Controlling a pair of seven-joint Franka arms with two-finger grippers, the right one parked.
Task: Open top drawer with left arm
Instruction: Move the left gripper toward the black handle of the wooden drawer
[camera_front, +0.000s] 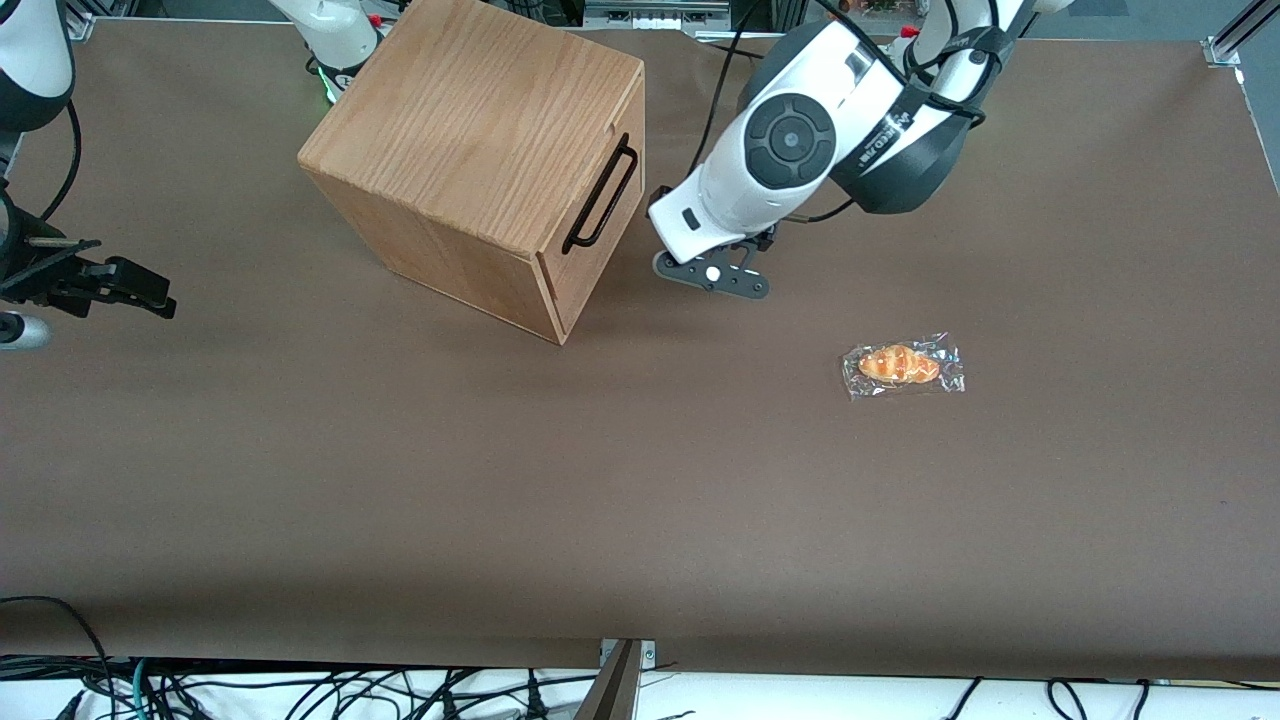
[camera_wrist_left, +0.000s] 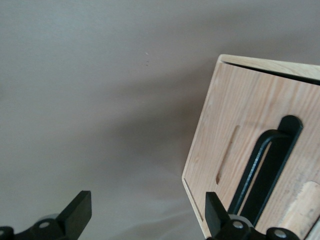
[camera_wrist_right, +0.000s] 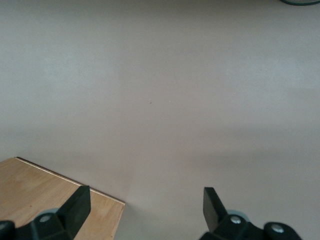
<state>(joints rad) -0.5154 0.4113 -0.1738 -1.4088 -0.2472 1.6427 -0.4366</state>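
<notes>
The oak-grained cabinet (camera_front: 470, 150) stands on the brown table. Its top drawer (camera_front: 612, 240) is shut, flush with the box, with the long black bar handle (camera_front: 600, 195) across its front. The front faces the working arm's end of the table. My left arm (camera_front: 790, 140) is lowered in front of the drawer. Its gripper (camera_front: 712, 278) hangs well above the table, a short way from the handle and not touching it. In the left wrist view the gripper (camera_wrist_left: 146, 215) is open and empty. The drawer front (camera_wrist_left: 225, 125) and handle (camera_wrist_left: 265, 170) stand close by one finger (camera_wrist_left: 216, 210).
A bread roll in a clear wrapper (camera_front: 903, 365) lies on the table (camera_front: 600, 480), nearer the front camera and toward the working arm's end. Cables run along the table's near edge.
</notes>
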